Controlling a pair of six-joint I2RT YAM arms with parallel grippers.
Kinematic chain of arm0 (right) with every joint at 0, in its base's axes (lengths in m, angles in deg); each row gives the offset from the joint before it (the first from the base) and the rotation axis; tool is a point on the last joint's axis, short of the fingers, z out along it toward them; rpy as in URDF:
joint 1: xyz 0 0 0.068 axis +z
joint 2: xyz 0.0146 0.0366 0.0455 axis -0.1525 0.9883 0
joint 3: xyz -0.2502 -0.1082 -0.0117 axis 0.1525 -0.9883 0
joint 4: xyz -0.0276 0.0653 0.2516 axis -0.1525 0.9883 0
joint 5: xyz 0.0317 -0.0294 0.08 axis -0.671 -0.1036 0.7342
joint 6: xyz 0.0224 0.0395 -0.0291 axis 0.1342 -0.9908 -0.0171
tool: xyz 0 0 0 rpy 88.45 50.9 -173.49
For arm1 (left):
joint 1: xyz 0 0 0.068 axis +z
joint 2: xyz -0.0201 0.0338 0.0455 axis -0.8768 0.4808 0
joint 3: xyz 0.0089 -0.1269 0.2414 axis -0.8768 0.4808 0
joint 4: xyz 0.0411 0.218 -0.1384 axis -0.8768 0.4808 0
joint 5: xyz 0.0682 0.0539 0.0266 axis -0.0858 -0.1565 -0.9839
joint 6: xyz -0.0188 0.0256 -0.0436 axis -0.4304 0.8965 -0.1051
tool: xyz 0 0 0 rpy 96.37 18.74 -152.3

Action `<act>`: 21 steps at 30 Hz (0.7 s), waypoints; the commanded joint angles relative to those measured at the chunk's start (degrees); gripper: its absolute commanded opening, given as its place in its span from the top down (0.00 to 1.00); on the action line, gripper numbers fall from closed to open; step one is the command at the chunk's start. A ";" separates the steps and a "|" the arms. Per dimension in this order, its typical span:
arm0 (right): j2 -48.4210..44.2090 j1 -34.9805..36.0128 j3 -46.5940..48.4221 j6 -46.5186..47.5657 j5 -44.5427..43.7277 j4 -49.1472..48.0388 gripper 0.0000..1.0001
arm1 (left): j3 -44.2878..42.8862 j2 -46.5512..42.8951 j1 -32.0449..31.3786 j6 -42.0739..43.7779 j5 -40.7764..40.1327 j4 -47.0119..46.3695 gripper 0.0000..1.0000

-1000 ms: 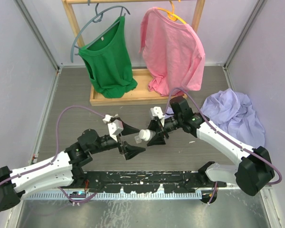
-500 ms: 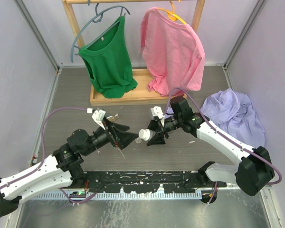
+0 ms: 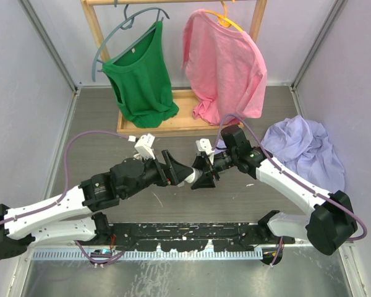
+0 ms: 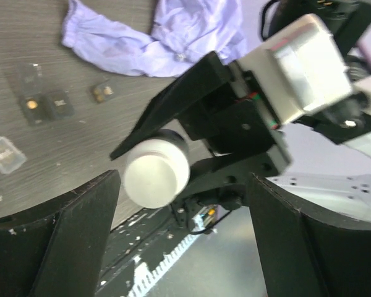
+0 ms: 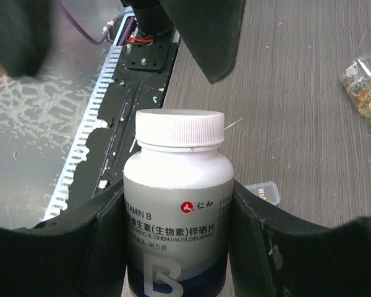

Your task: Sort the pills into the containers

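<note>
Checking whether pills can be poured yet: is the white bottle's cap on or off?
On. The ribbed white cap sits on the bottle, held by the right gripper; the left gripper stands open around the cap.

White shells over black joints clothe my left arm [image 3: 55, 213] and right arm [image 3: 290, 185] — a purple cable [image 3: 96, 132] loops along each. My left pincer [image 4: 182, 179] and right pincer [image 5: 176, 192] carry broad matte-black fingers [image 4: 55, 241], with a white camera block [image 3: 145, 143] behind them — and a green light [image 3: 251, 156] dots my right forearm.
</note>
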 commanded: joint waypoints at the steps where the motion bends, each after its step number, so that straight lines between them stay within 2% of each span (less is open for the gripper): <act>1: -0.90 -0.03 2.20 0.59 0.18 -1.89 0.99 | -2.47 1.98 -0.45 -1.64 -5.25 4.60 0.18; 6: -0.88 -0.03 2.22 0.69 0.25 -1.89 0.99 | -2.35 2.19 -0.47 -1.96 -6.21 5.10 0.22; 14: -0.88 -0.03 2.22 0.69 0.26 -1.89 0.99 | -2.59 3.70 -0.45 -2.13 -2.24 2.68 0.26; 21: -1.09 -0.05 2.23 0.68 0.26 -1.80 0.99 | -2.57 4.81 -0.46 -2.44 -0.93 1.70 0.36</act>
